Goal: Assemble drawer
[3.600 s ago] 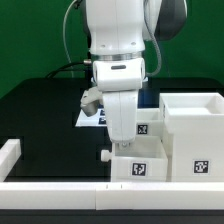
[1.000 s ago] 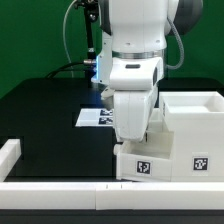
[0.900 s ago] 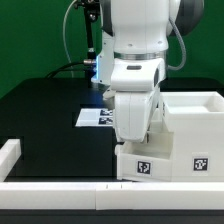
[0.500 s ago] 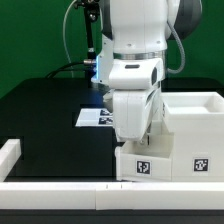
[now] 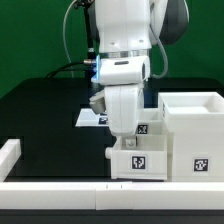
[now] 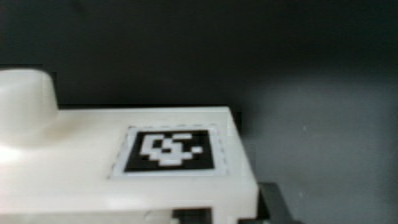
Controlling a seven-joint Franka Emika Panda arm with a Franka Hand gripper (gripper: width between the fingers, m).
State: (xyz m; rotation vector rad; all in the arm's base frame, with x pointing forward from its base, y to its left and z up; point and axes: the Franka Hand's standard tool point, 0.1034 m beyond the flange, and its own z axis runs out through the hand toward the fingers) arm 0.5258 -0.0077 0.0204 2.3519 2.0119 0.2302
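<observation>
Tray of drawer set against front rail, touching housing on exterior view's left side, tagged face outward. Tray top tag seen close in wrist view, rounded white knob-like part beside it. Gripper reaching down into tray, jaws nearly closed. Judgement: tray already gripped, to be lifted level, aligned with housing opening before sliding in. Marker board behind tray.

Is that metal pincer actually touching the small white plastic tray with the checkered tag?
Yes, very likely. In the exterior view the pincer reaches down into the small white tray.
</observation>
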